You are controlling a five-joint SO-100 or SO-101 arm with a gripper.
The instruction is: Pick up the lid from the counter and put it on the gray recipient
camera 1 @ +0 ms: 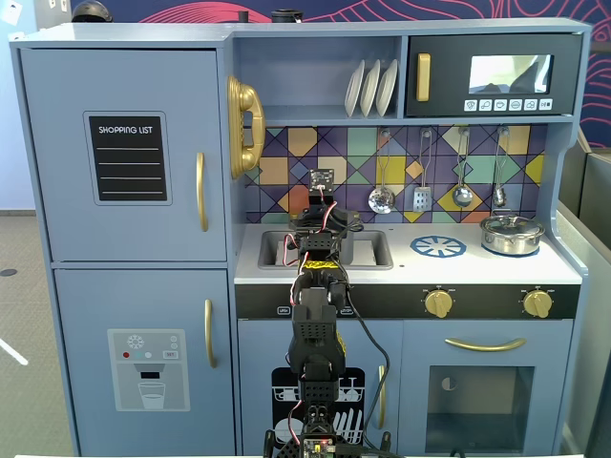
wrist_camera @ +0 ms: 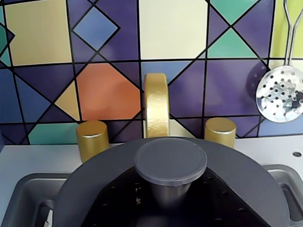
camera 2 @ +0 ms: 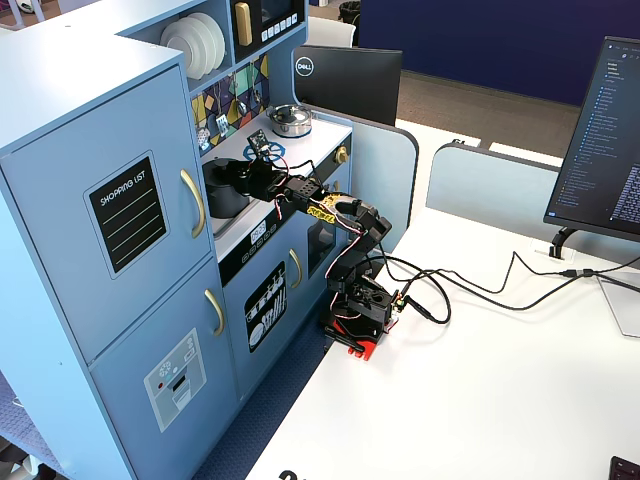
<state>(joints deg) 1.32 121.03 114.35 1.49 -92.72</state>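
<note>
the black arm point(camera 1: 315, 324) rose from the bottom edge in front of a blue toy kitchen point(camera 1: 124, 191) and reached over the sink point(camera 1: 368, 250), its far end hiding whatever it held. a steel pot point(camera 1: 512, 234) with its lid sat on the right of the counter, beside a blue burner ring point(camera 1: 438, 247). utensils point(camera 1: 420, 196) hung on the tiled wall, white plates point(camera 1: 371, 88) stood on the shelf above, and a gold phone point(camera 1: 244, 124) hung at the left.

lid point(wrist_camera: 170, 163) before faucet point(wrist_camera: 156, 105), above sink point(wrist_camera: 28, 194)
</note>
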